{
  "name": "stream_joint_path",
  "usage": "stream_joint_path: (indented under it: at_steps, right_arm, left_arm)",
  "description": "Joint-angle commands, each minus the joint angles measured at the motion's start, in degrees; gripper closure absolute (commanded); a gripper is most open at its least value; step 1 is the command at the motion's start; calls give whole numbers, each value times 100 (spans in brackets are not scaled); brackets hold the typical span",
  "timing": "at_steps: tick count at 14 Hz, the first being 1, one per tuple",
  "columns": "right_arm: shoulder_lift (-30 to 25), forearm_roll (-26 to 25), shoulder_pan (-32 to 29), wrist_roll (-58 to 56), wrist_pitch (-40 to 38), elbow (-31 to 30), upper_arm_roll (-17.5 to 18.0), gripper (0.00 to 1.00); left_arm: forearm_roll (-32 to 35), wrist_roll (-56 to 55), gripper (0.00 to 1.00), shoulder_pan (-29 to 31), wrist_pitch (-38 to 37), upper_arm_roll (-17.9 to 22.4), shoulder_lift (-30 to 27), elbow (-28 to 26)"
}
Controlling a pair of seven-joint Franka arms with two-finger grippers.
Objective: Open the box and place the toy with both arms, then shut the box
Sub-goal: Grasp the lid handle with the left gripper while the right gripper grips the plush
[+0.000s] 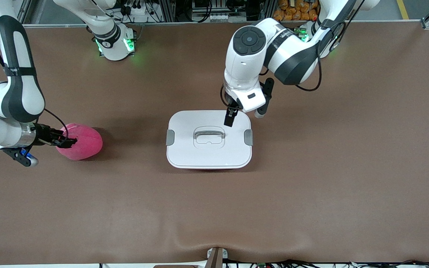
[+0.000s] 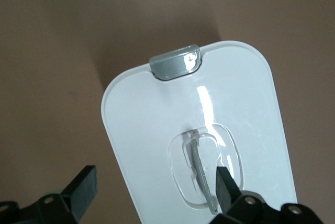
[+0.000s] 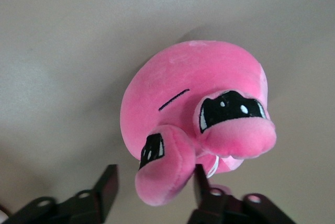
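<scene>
The task looks to be at its very start, with none of its 3 steps done. The box point(image 1: 209, 138) sits near the middle of the table point(image 1: 311, 186) with its white lid point(image 2: 209, 109) on and both grey clips point(image 2: 175, 63) down at the ends, so opening is not yet begun. The left gripper point(image 1: 242, 118) hangs over the lid's edge toward the robots' bases, its jaws spread wide and holding nothing, one finger above the recessed handle point(image 2: 201, 174). The toy point(image 1: 81, 142) lies on the table toward the right arm's end, well apart from the box. The right gripper point(image 3: 152, 187) sits at the toy with its fingers either side of a plush ear point(image 3: 162, 171); they seem to be closing, though whether they grip it yet I cannot tell. Unclipping, lifting the lid, placing the toy inside and closing are all left.
</scene>
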Motion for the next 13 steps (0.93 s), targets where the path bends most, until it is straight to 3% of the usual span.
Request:
stream_joint_path:
  at_steps: [1, 5, 9, 13]
  right_arm:
    - [-96, 26, -23, 102, 89, -140, 55, 40]
    - [-26, -35, -14, 93, 98, -140, 55, 50]
    - [27, -35, 3, 197, 352, -140, 64, 99]
    - [36, -44, 30, 287, 441, -123, 64, 100]
  left_arm:
    - [170, -470, 0, -159, 139, 53, 266, 339]
    - [178, -856, 0, -230, 437, 62, 389, 357]
    - [564, -1376, 6, -396, 649, 62, 564, 375]
    - [583, -1683, 13, -458, 903, 62, 714, 401]
